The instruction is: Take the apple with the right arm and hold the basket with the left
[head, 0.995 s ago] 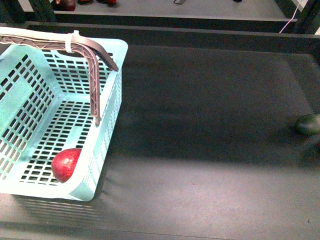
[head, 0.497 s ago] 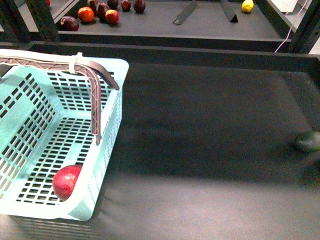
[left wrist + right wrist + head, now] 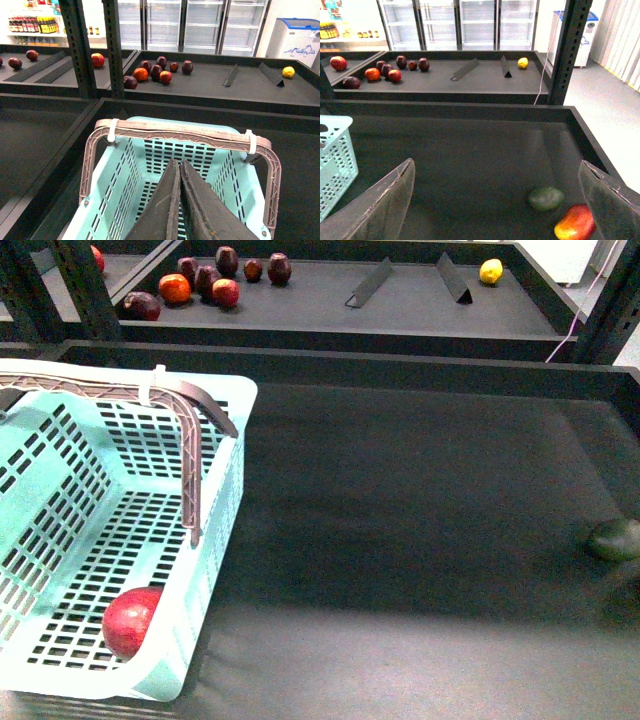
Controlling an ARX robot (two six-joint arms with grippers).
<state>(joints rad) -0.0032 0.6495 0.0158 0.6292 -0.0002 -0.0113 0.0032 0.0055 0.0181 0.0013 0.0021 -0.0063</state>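
The glossy red apple [image 3: 130, 620] lies on the slotted floor of the mint-turquoise basket [image 3: 215, 530], in its near right corner. The basket stands at the left of the dark shelf, its brown ribbed handles [image 3: 190, 440] swung up. In the left wrist view my left gripper [image 3: 177, 162] hangs over the basket [image 3: 125, 170], its jaws pressed together with nothing between them. My right gripper [image 3: 496, 165] is wide open over the dark shelf floor, well to the right of the basket [image 3: 335, 165]. Neither gripper appears in the front view.
A dark green round fruit [image 3: 615, 538] lies at the shelf's right edge, beside a red and yellow fruit [image 3: 575, 222]. On the back shelf are several dark red and orange fruits [image 3: 200, 282], a yellow fruit [image 3: 490, 271] and two dark dividers [image 3: 365, 285].
The front view has tilted upward, bringing the back shelf and its fruits into sight. The basket with the apple sits a little lower in the picture; the green fruit stays at the right edge.
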